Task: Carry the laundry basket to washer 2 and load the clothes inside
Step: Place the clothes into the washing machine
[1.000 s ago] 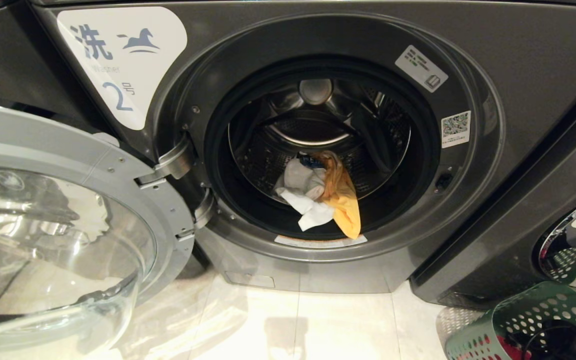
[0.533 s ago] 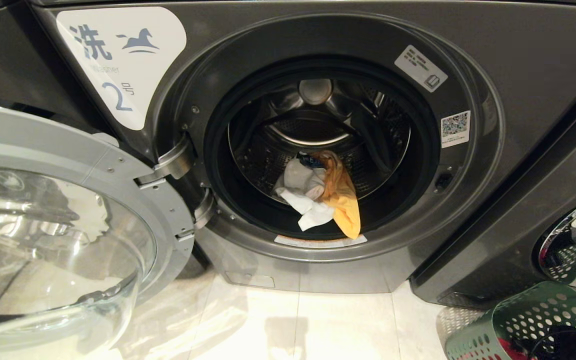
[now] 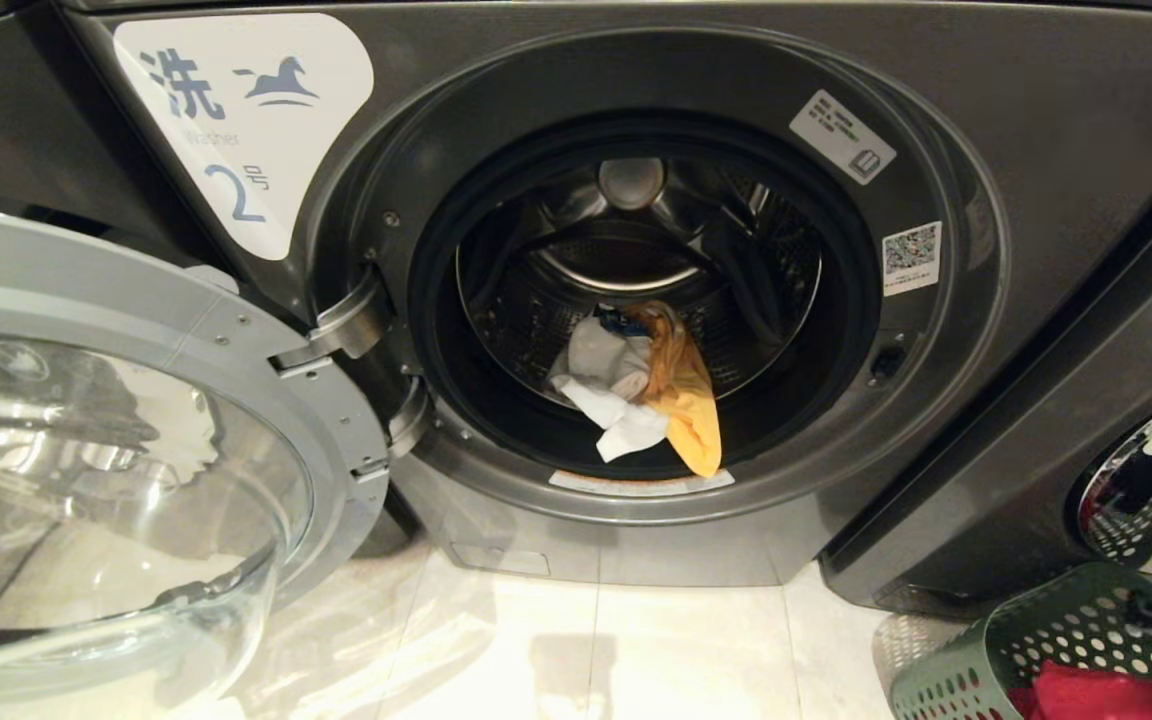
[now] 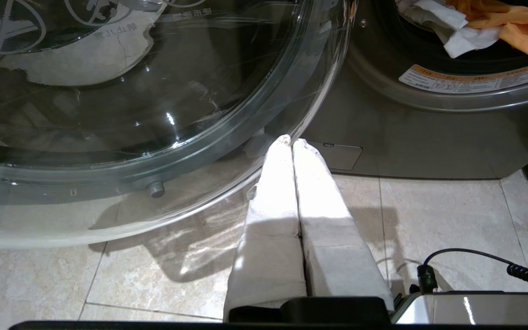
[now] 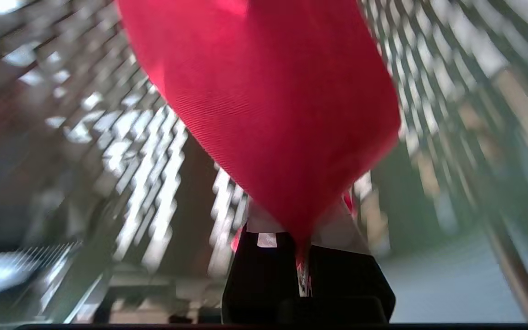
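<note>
Washer 2 (image 3: 1036, 120) stands in front of me, its white label (image 3: 236, 120) showing a horse and a 2. Its glass door (image 3: 136, 430) is swung open to the left. White and orange clothes (image 3: 641, 390) lie at the drum's front lip. The green perforated laundry basket (image 3: 976, 670) sits on the floor at the lower right with a red garment (image 3: 1086, 692) rising in it. My right gripper (image 5: 298, 233) is shut on that red garment (image 5: 268, 101), with the basket wall (image 5: 154, 160) around it. My left gripper (image 4: 290, 141) is shut and empty, low beside the door glass.
A second grey washer (image 3: 1026, 470) with a chrome-rimmed door (image 3: 1136, 490) stands to the right, just behind the basket. The open door (image 4: 154, 114) fills the left side. Pale floor tiles (image 3: 636, 650) lie before the washer. A coiled black cable (image 4: 527, 275) hangs near my left wrist.
The right arm, dark and low inside the basket before, has closed on the red garment and pulled it up into sight. The washer, its clothes and the left gripper have not moved.
</note>
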You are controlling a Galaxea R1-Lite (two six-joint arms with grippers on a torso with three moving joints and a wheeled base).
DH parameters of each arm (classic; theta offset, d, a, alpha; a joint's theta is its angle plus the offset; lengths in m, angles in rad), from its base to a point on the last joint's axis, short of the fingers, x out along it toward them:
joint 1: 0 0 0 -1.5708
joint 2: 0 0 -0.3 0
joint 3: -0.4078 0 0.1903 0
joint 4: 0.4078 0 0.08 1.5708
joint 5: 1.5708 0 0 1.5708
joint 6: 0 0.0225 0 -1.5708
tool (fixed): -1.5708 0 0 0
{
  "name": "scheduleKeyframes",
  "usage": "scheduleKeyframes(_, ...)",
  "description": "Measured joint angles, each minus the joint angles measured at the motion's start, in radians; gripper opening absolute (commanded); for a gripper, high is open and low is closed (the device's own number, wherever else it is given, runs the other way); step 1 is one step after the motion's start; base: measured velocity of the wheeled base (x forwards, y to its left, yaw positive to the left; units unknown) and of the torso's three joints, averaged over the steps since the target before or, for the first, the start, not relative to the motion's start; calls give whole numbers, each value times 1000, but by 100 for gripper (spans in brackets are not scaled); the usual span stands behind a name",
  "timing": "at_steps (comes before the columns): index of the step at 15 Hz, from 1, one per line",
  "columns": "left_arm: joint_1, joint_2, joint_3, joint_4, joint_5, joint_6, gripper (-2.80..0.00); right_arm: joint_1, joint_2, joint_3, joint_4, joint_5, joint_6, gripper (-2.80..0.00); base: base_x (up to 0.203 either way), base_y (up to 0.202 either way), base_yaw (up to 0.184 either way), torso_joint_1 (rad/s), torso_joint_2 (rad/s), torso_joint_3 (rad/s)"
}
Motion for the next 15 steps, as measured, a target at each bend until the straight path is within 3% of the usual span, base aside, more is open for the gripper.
scheduleKeyframes(4, 0, 0, 0, 0, 0, 0, -280, -34, -515, 131, 284, 53, -5, -280, 0, 0, 0, 0, 0, 0)
scheduleKeyframes(7, 0, 0, 0, 0, 0, 0, -280, -41, -899, 196, 374, 135, -50, -280, 0, 0, 0, 0, 0, 0)
scheduleKeyframes(9, 0, 0, 0, 0, 0, 0, -280, 6, -1120, 198, 405, 235, -119, -280, 0, 0, 0, 0, 0, 0)
scheduleKeyframes(11, 0, 0, 0, 0, 0, 0, -280, 173, -1279, 159, 418, 321, -165, -280, 0, 0, 0, 0, 0, 0)
scheduleKeyframes(15, 0, 0, 0, 0, 0, 0, -280, 713, -1390, 23, 428, 332, -212, -280, 0, 0, 0, 0, 0, 0)
